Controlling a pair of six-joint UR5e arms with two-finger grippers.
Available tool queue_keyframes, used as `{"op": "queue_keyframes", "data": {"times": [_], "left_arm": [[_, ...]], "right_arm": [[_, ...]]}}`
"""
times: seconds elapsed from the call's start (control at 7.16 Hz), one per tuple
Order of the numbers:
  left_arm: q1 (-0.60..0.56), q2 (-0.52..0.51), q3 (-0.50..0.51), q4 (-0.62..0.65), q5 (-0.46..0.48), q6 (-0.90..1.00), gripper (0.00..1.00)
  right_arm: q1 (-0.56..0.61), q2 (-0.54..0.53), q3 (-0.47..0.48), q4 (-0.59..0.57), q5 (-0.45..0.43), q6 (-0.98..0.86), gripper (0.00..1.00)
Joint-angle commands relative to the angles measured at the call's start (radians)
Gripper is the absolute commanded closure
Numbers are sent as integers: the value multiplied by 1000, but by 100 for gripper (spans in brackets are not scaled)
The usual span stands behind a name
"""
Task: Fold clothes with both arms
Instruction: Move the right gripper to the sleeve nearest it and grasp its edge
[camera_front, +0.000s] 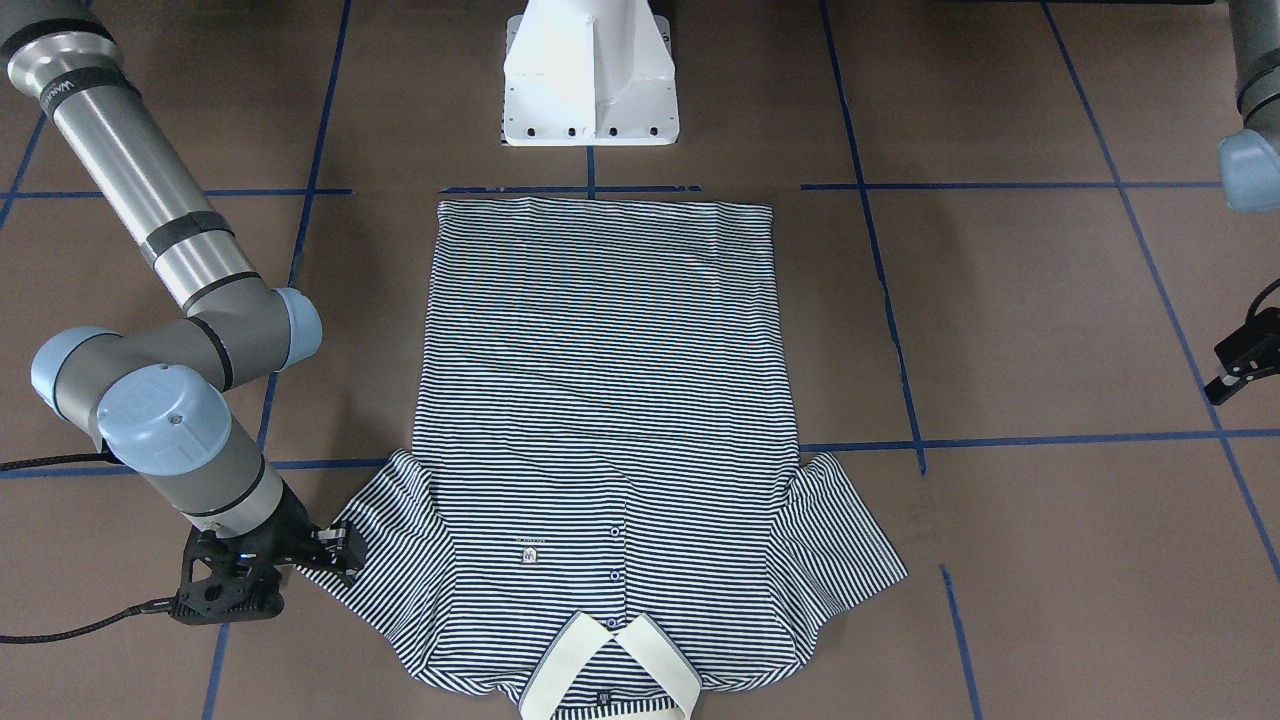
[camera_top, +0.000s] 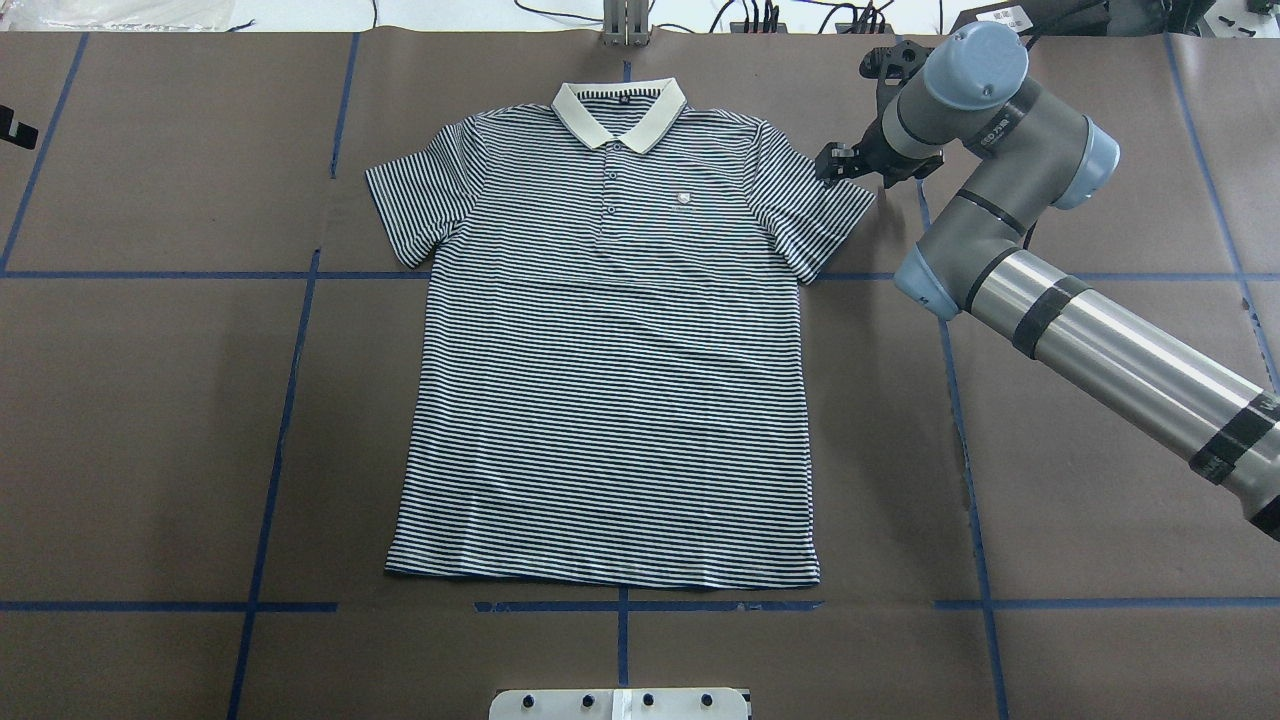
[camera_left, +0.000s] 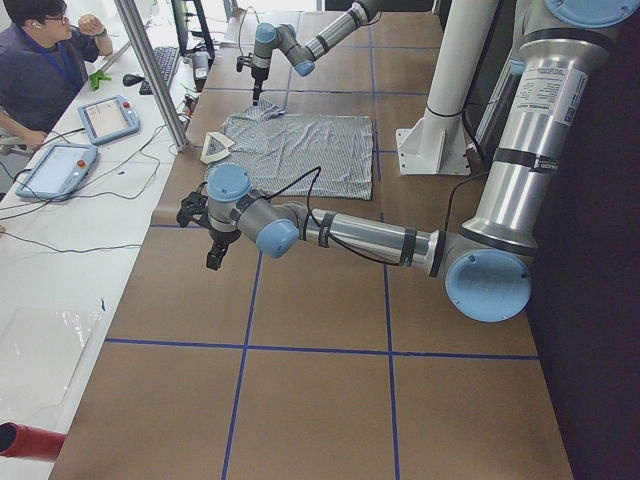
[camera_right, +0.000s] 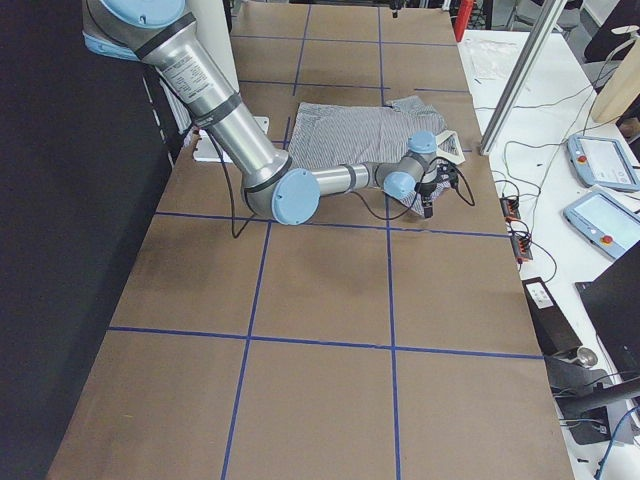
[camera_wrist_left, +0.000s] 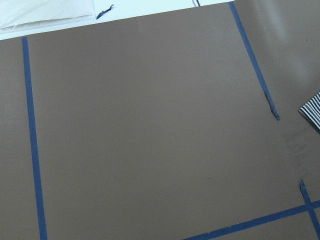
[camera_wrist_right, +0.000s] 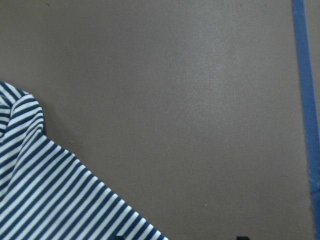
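The striped polo shirt (camera_top: 610, 380) lies flat and face up on the brown table, its cream collar (camera_top: 620, 110) at the far edge, away from the robot's base. Both short sleeves are spread out. My right gripper (camera_top: 832, 170) hovers at the outer tip of the sleeve on its own side, fingers apart; from the front it (camera_front: 345, 557) sits right at that sleeve's hem. The right wrist view shows only the sleeve edge (camera_wrist_right: 50, 200) and bare table. My left gripper (camera_front: 1225, 385) hangs over bare table well away from the shirt (camera_front: 610, 400), cut by the frame edge, its jaws unclear.
The white pedestal base (camera_front: 590, 90) stands behind the shirt's hem. Blue tape lines (camera_top: 290, 400) cross the brown table cover. A person (camera_left: 40, 60) sits at a white desk with teach pendants (camera_left: 110, 118) beyond the table's far edge, behind a metal post (camera_left: 150, 70).
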Motion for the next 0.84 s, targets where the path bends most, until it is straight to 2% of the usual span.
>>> {"op": "queue_keyframes", "data": {"times": [0.0,0.14,0.42,0.56,0.7], "left_arm": [[0,0,-1,0,0,-1,0],[0,0,-1,0,0,-1,0],[0,0,-1,0,0,-1,0],[0,0,1,0,0,-1,0],[0,0,1,2,0,-1,0]], "right_arm": [[0,6,-5,-3,3,-29,92],[0,6,-2,-4,4,-36,100],[1,6,33,-7,12,-38,100],[1,7,71,-53,20,-37,100],[1,10,149,-146,30,-37,100]]}}
